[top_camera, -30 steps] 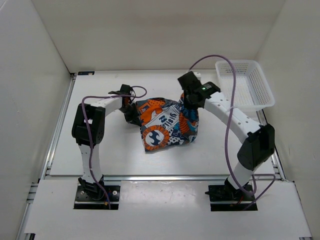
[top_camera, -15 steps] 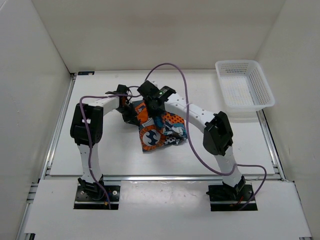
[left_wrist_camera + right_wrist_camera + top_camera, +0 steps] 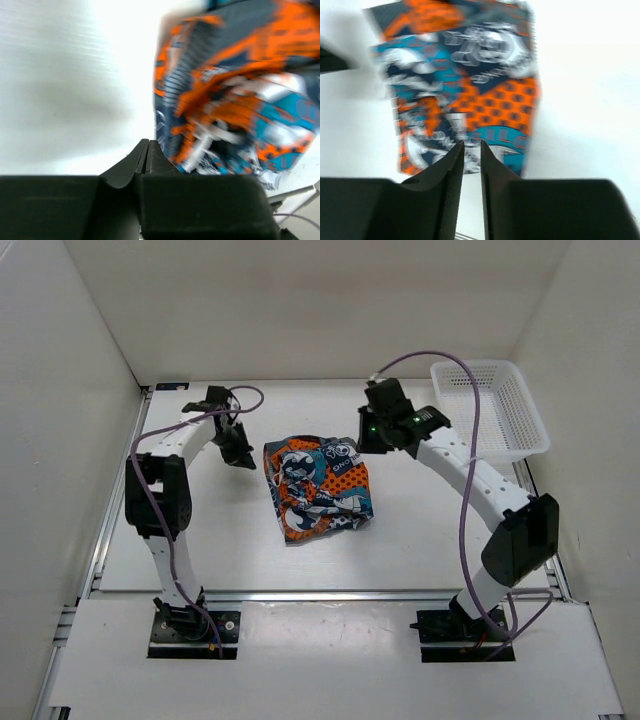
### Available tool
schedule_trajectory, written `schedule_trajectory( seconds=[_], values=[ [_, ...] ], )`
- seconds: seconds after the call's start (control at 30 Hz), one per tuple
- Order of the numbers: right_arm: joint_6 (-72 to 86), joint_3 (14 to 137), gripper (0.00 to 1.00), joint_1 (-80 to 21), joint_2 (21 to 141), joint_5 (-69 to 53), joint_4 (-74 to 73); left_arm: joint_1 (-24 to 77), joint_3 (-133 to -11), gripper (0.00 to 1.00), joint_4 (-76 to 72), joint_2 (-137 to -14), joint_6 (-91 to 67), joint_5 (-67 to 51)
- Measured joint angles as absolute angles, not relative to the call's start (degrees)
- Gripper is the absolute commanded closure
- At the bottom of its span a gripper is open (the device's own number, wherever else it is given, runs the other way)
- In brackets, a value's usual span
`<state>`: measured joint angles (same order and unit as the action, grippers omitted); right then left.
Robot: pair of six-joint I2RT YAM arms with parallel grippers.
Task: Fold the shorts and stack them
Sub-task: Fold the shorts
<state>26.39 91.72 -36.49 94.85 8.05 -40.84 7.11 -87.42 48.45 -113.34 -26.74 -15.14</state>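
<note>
The shorts lie folded in a compact bundle on the white table, mid-way between the arms, patchwork print up. My left gripper hovers just left of them, clear of the cloth. In the left wrist view its jaws are pressed together and empty, with the shorts to the right, blurred. My right gripper is above the bundle's far right corner, not touching. In the right wrist view its jaws stand a narrow gap apart with nothing between them, and the shorts lie ahead.
A white mesh basket stands at the back right, by the right wall. White walls close in the table on the left, back and right. Purple cables loop over both arms.
My right gripper carried the right half of the shorts over to the left, let go, and swung back to the right. My left gripper let go of the left edge and drew back left.
</note>
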Motion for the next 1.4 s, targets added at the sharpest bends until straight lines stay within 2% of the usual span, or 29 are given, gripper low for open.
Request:
schedule_trajectory(
  seconds=[0.07,0.1,0.13,0.2,0.23,0.3,0.37,0.4,0.5,0.63,0.67,0.7,0.73,0.87,0.97,1.0,1.03,1.13,1.17,1.2,1.23,1.33,1.4],
  values=[
    [27.16,86.48,0.74,-32.99,93.12,7.35,-39.92,7.99,-89.30,0.89,49.78,-110.83,-26.22,-13.61],
    [27.57,83.83,0.65,-32.03,93.10,6.90,-39.66,9.06,-90.30,0.83,50.15,-109.56,-25.93,-12.91],
    [27.99,81.45,0.63,-31.57,93.34,6.28,-39.48,10.46,-91.05,0.76,50.28,-108.53,-25.74,-12.64],
    [28.56,78.06,0.53,-31.33,94.11,4.99,-39.86,13.85,-92.18,0.49,50.59,-107.37,-25.12,-12.62],
    [28.75,76.88,0.53,-31.20,94.35,4.25,-39.94,15.33,-92.55,0.40,50.59,-107.31,-24.71,-12.67],
    [28.91,75.75,0.42,-31.09,94.35,3.38,-40.34,18.57,-92.73,0.23,50.81,-107.63,-24.60,-12.78],
    [29.23,75.53,0.33,-30.74,94.26,2.76,-39.81,21.19,-92.75,0.18,51.33,-108.57,-24.27,-12.91],
    [29.36,75.42,0.26,-30.44,94.19,2.55,-39.59,22.04,-92.75,0.18,51.53,-109.23,-24.21,-12.91],
    [29.54,75.09,0.18,-29.61,93.89,1.69,-39.07,23.38,-92.97,0.21,52.01,-112.07,-23.99,-12.95],
    [29.58,75.09,0.14,-29.19,94.04,0.32,-38.22,23.31,-94.32,0.44,52.03,-117.03,-23.90,-13.23],
    [29.52,75.09,0.14,-29.15,94.39,-0.30,-37.85,23.31,-94.59,0.54,51.96,-118.10,-23.77,-13.30],
    [29.47,75.13,0.14,-29.04,95.07,-0.86,-37.26,23.22,-94.72,0.85,51.94,-118.96,-23.77,-13.34],
    [29.43,75.24,0.14,-28.95,96.29,-1.69,-36.60,23.11,-94.87,0.90,52.01,-119.81,-23.68,-13.39],
    [29.23,75.55,0.14,-28.23,102.91,-4.03,-34.70,22.57,-95.13,0.90,52.38,-120.62,-22.72,-13.37],
    [29.06,75.55,0.18,-27.75,106.91,-5.69,-34.17,21.80,-94.80,0.90,52.45,-119.35,-22.48,-13.54],
    [29.02,75.55,0.23,-27.62,107.66,-6.31,-34.04,21.28,-94.28,0.90,52.36,-118.41,-22.46,-13.58],
    [28.91,75.57,0.29,-27.59,108.14,-6.74,-33.87,20.69,-93.76,0.90,52.47,-117.40,-22.39,-13.67],
    [28.51,75.57,0.60,-27.88,109.03,-8.43,-32.45,18.63,-92.05,0.90,52.71,-113.99,-22.06,-13.76],
    [28.51,75.57,0.76,-28.16,109.30,-8.97,-31.99,18.04,-91.72,0.90,52.73,-113.16,-21.96,-13.78],
    [28.67,75.55,0.81,-28.38,109.62,-9.37,-31.55,17.45,-91.59,0.90,52.71,-112.68,-21.87,-13.78],
    [28.58,75.55,0.83,-28.69,109.93,-9.65,-31.20,16.97,-91.50,0.90,52.62,-112.57,-21.85,-13.78],
    [28.93,75.31,0.82,-29.50,110.32,-10.28,-30.46,16.21,-90.43,0.72,52.42,-112.71,-21.69,-13.80],
    [29.04,75.20,0.77,-30.09,110.32,-10.55,-30.13,16.23,-89.69,0.61,52.66,-112.84,-21.30,-13.96]
  ],
)
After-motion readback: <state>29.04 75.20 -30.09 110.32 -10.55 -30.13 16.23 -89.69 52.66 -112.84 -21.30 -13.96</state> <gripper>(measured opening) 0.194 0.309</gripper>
